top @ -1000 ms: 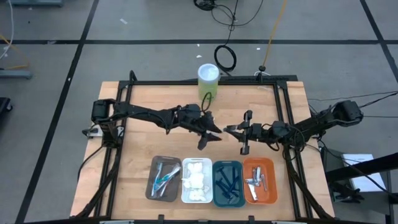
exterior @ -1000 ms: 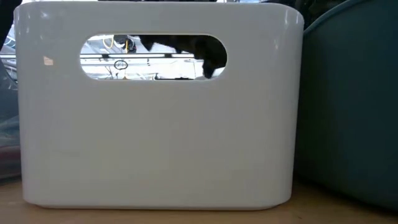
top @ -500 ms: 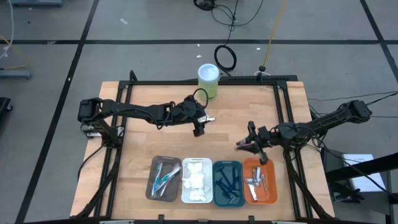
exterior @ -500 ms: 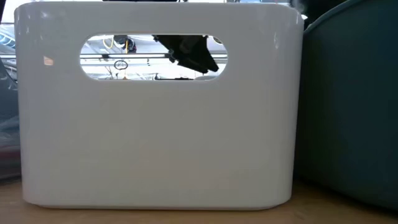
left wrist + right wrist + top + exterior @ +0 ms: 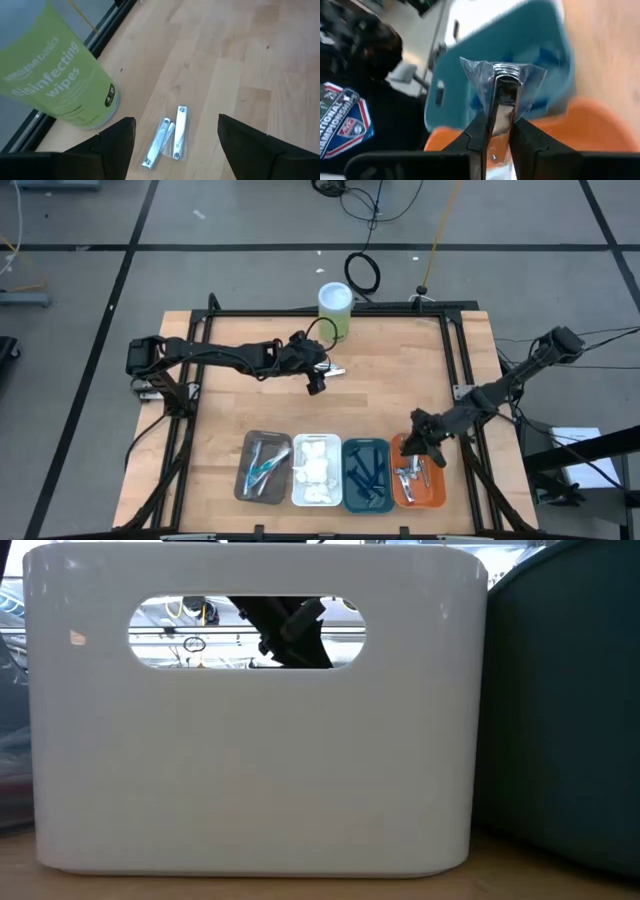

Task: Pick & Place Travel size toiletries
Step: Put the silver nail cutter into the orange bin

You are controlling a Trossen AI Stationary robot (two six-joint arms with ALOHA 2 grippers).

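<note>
Hovering over the orange tray point(image 5: 434, 490), right end effector point(image 5: 496, 131) is clamped on a bagged silver metal tool point(image 5: 503, 95). Left end effector point(image 5: 172, 145), fingers spread wide and empty, sits above two more bagged metal tools point(image 5: 169, 136) lying on the desk point(image 5: 240, 405) beside the green canister point(image 5: 334, 310).

The wooden bench point(image 5: 220, 420) carries a green-and-white wipes canister point(image 5: 335, 310) at its far edge, two bagged silver tools point(image 5: 334, 370) near it, and brown point(image 5: 245, 480), white point(image 5: 297, 498), teal point(image 5: 349, 502) and orange point(image 5: 437, 496) trays in a row along the near edge.
</note>
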